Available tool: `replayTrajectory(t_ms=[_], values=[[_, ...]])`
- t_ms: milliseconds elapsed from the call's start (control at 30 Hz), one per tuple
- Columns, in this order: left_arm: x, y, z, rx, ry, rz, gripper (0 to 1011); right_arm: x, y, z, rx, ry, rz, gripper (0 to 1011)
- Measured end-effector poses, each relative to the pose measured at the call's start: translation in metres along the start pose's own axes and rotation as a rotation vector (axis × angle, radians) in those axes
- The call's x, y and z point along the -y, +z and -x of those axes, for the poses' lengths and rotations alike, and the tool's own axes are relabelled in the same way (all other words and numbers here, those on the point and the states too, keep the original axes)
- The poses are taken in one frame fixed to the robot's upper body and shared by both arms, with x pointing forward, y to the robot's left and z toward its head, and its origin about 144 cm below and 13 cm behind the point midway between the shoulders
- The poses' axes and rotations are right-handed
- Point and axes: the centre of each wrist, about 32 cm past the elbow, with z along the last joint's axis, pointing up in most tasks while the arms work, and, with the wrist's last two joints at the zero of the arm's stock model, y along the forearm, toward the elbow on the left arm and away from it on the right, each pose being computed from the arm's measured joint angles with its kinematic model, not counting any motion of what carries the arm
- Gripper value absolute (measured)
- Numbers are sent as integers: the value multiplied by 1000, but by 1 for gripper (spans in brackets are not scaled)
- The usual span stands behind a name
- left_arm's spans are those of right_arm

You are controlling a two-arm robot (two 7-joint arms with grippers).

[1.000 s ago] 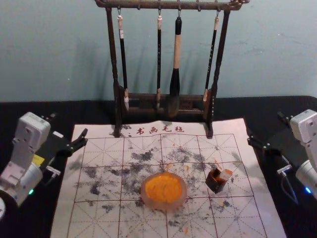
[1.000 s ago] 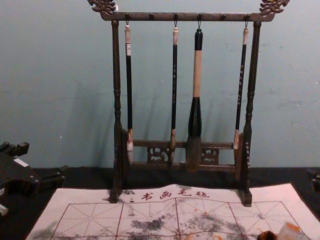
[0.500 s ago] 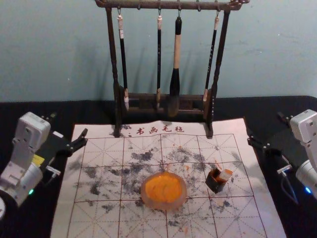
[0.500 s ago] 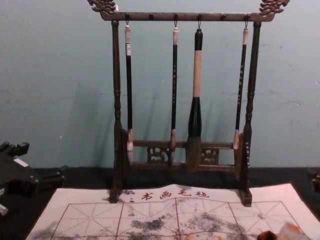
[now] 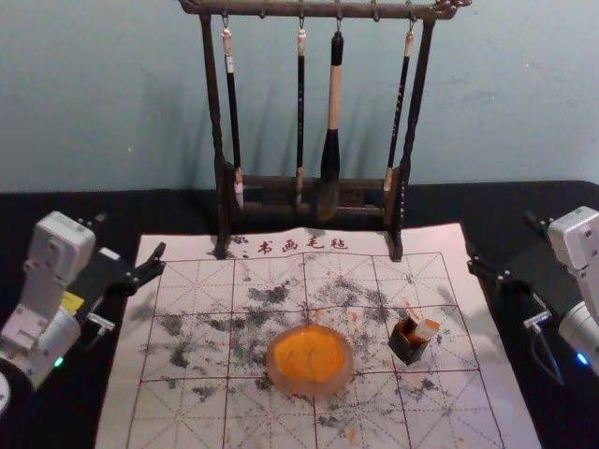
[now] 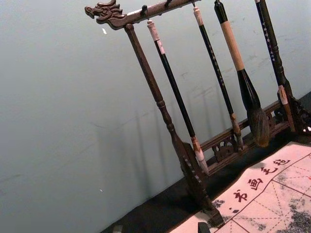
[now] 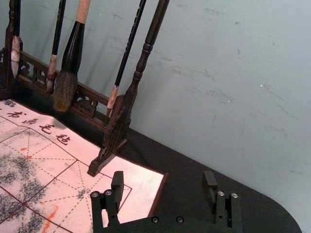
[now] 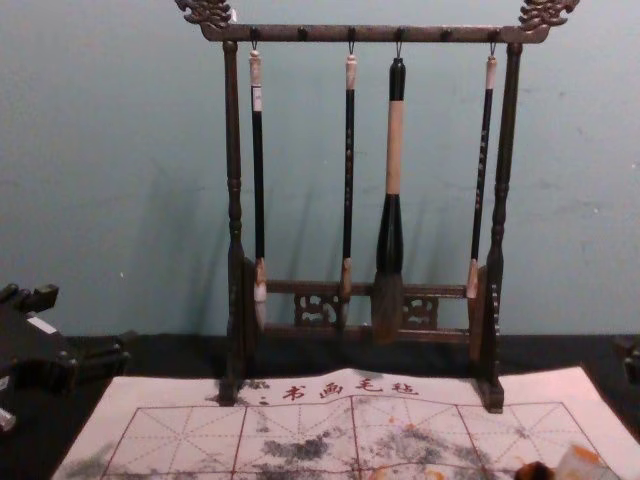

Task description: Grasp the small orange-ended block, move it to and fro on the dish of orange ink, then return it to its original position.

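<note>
My left gripper (image 5: pixel 131 235) and right gripper (image 7: pixel 164 174) are hovering beside the mat (image 5: pixel 192 421), jaws wide and empty, while a box (image 5: pixel 406 349) is propping the block (image 5: pixel 427 329) up.

1. A dark carved wooden rack (image 5: pixel 281 9) is standing at twelve o'clock.
2. Three slim black-handled brushes (image 5: pixel 300 94) are hanging from it at eleven, twelve and one; a thick black-and-tan brush (image 5: pixel 330 154) is hanging between twelve and one.
3. A pale blue-green wall (image 5: pixel 515 84) is rising behind.

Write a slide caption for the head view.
Orange ink dish on a gridded mat, an orange-stained block to its right, four brushes hanging behind.
</note>
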Motion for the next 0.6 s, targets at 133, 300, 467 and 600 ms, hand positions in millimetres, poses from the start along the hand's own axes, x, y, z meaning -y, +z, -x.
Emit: replayTrajectory(t_ms=[133,300,467,600], values=[[0,0,0,0,0,0,1001,0,0,0,0,0,0,1000],[0,0,0,0,0,0,1001,0,0,0,0,0,0,1000],[0,0,0,0,0,0,1001,0,0,0,0,0,0,1000],[0,0,0,0,0,0,1001,0,0,0,0,0,0,1000]])
